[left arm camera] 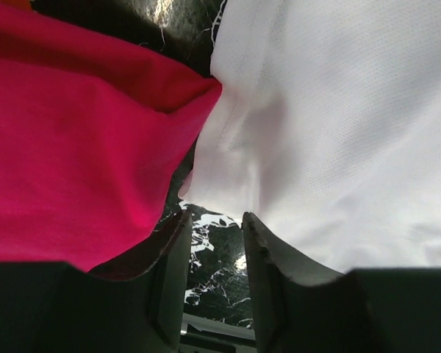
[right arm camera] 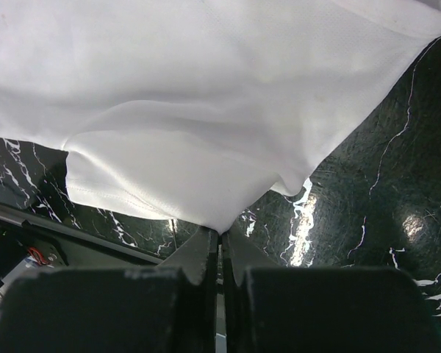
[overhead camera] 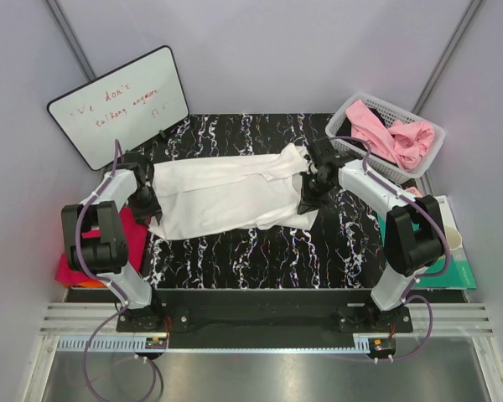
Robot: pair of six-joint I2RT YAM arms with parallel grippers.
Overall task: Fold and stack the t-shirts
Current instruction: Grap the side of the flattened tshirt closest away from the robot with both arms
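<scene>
The white t-shirt (overhead camera: 226, 197) lay stretched crosswise on the black marbled table (overhead camera: 260, 251), its long axis running from the left gripper (overhead camera: 148, 201), jaws apart and empty at its left edge, to the right gripper (overhead camera: 310, 191), clamped on its right end.

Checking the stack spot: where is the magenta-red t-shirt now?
Top view: the magenta-red t-shirt lies at the table's left edge, partly under the left arm, just left of the spread white t-shirt.
</scene>
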